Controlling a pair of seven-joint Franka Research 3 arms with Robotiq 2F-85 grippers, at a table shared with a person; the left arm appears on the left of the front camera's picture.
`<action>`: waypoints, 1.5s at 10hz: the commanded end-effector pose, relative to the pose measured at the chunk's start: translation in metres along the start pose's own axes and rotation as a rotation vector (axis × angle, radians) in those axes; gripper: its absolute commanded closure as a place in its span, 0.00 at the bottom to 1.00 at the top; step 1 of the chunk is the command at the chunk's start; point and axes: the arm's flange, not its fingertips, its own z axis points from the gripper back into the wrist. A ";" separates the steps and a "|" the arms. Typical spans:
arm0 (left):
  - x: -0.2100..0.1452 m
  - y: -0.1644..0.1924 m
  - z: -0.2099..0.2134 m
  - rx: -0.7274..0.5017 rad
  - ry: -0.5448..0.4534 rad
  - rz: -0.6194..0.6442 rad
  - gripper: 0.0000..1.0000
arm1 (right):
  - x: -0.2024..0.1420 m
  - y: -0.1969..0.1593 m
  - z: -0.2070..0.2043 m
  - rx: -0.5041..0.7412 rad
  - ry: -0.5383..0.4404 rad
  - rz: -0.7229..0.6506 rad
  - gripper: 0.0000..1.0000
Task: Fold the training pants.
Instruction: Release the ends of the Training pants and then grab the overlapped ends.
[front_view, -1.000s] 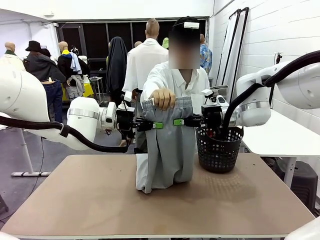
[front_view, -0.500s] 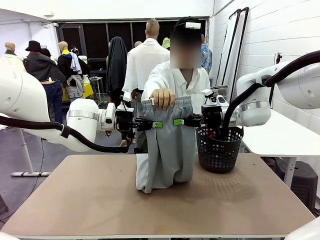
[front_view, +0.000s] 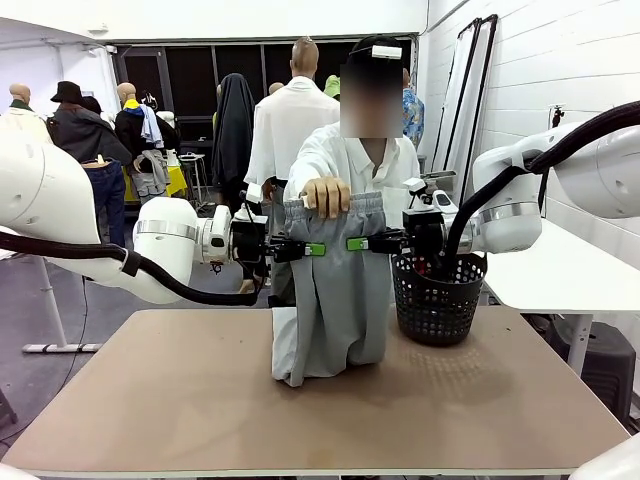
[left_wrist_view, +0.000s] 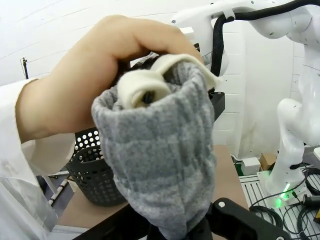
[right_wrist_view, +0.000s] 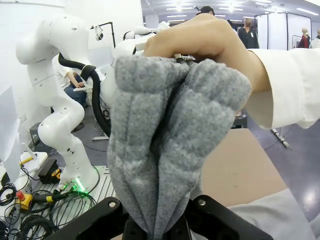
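Legs of person (front_view: 352, 160) behind training pants (front_view: 335, 290)

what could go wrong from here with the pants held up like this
The person's hand grips the waistband above the left end effector and right end effector, both shut on the training pants: moving now could tug against it. The legs lie bunched on the table, so a fold may come out crooked.
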 end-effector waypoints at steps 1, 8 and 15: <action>0.002 -0.001 0.000 0.018 -0.017 0.006 1.00 | 0.002 0.002 -0.001 0.002 0.000 0.006 1.00; 0.002 -0.001 0.000 0.018 -0.017 0.006 1.00 | 0.002 0.002 -0.001 0.002 0.000 0.006 1.00; 0.002 -0.001 0.000 0.018 -0.017 0.006 1.00 | 0.002 0.002 -0.001 0.002 0.000 0.006 1.00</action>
